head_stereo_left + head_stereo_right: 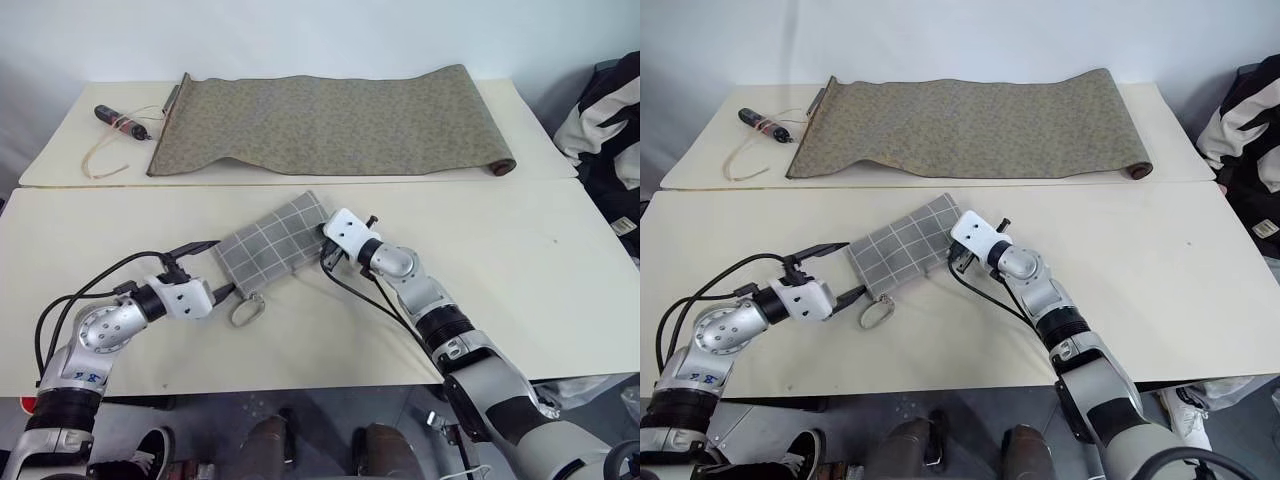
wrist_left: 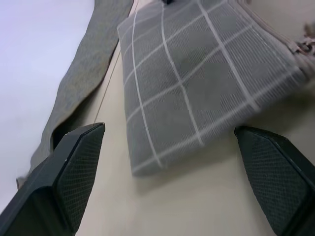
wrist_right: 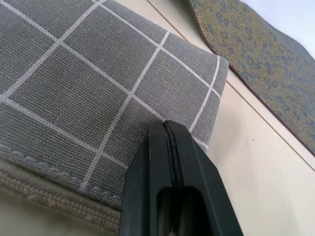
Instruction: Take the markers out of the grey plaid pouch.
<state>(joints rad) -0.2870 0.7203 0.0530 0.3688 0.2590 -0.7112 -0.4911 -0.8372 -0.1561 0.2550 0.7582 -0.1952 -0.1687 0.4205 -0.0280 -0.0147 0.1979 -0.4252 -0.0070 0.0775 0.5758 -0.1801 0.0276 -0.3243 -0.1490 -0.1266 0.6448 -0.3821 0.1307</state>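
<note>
Grey plaid pouch lies flat on the near table, apparently still zipped, with no markers out, so the task seems barely begun. The right gripper, jaws clenched, presses on the pouch's edge; whether it pinches fabric I cannot tell. The left gripper is spread wide, the pouch's other end just ahead between its fingers.

The scene is evenly and brightly lit from above; only soft shadows are cast on the counter. The left wrist view is slightly blurred, though its fingers are in focus.
</note>
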